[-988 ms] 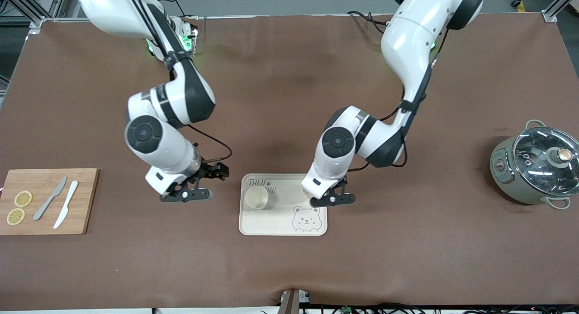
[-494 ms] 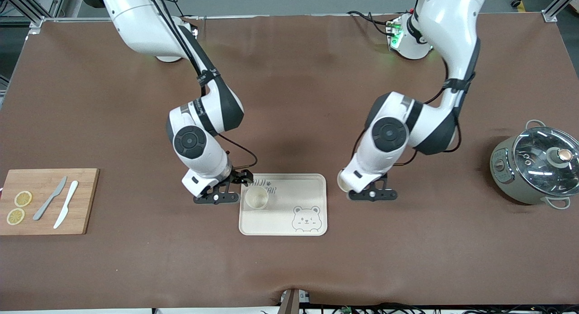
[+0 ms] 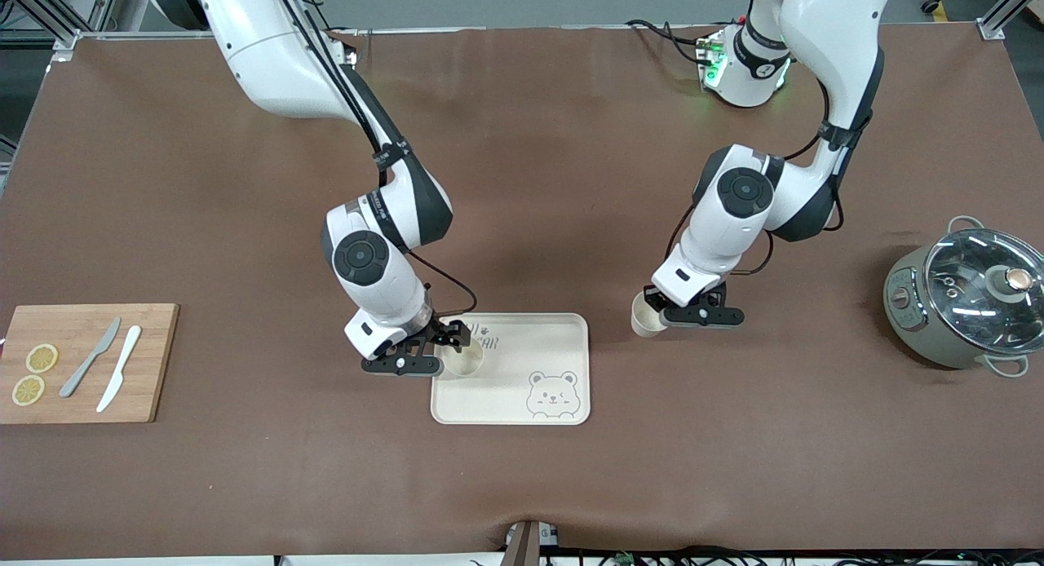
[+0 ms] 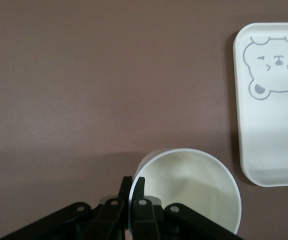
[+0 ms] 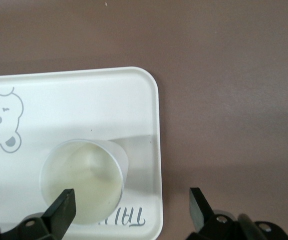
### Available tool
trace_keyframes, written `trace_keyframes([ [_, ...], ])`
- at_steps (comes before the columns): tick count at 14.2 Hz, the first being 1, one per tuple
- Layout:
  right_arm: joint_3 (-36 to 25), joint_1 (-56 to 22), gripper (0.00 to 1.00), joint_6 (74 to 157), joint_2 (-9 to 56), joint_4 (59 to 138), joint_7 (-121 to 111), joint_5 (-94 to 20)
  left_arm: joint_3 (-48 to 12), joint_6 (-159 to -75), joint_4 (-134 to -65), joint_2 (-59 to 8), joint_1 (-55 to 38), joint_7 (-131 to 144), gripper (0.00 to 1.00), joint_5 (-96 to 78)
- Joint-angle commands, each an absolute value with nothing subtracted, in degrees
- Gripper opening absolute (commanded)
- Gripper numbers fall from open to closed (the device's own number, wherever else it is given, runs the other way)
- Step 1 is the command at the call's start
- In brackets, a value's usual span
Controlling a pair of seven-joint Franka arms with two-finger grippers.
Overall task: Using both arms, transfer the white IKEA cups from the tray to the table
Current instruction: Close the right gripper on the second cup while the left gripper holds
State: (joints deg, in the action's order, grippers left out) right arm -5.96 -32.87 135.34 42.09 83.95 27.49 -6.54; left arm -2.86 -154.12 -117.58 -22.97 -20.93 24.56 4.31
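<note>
One white IKEA cup (image 3: 463,360) stands on the cream bear tray (image 3: 522,342), near the tray's edge toward the right arm's end. My right gripper (image 3: 451,338) is open at it. In the right wrist view the right gripper (image 5: 131,205) has one finger over this cup (image 5: 81,185) and the other off the tray (image 5: 83,100). My left gripper (image 3: 662,312) is shut on the rim of the second cup (image 3: 647,320), just off the tray toward the left arm's end, low over the table. The left wrist view shows the left gripper (image 4: 132,187) pinching that cup's (image 4: 194,190) wall, with the tray (image 4: 279,150) beside it.
A wooden cutting board (image 3: 147,362) with two knives and two lemon slices lies at the right arm's end. A grey pot with a glass lid (image 3: 966,301) stands at the left arm's end.
My left gripper has carried its cup off the tray toward the left arm's end. My right gripper has moved in from the right arm's end to the cup on the tray.
</note>
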Motion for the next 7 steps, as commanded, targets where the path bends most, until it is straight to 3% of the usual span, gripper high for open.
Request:
trace_keyframes([
  [1, -6.50, -34.27, 1.00, 136.58, 43.68, 83.23, 28.74, -7.12, -4.30, -161.52, -123.04, -21.61, -18.55, 22.85, 0.00, 3.43],
  [6, -6.50, -34.37, 1.00, 136.58, 44.21, 83.23, 28.74, -6.59, -7.47, -164.97, -122.96, -25.57, -14.68, 22.59, 0.00, 3.52],
  [7, -6.50, -34.37, 0.88, 136.58, 44.21, 83.32, 28.65, -6.50, -7.47, -164.97, -122.87, -26.10, -14.59, 22.59, 0.00, 3.52],
])
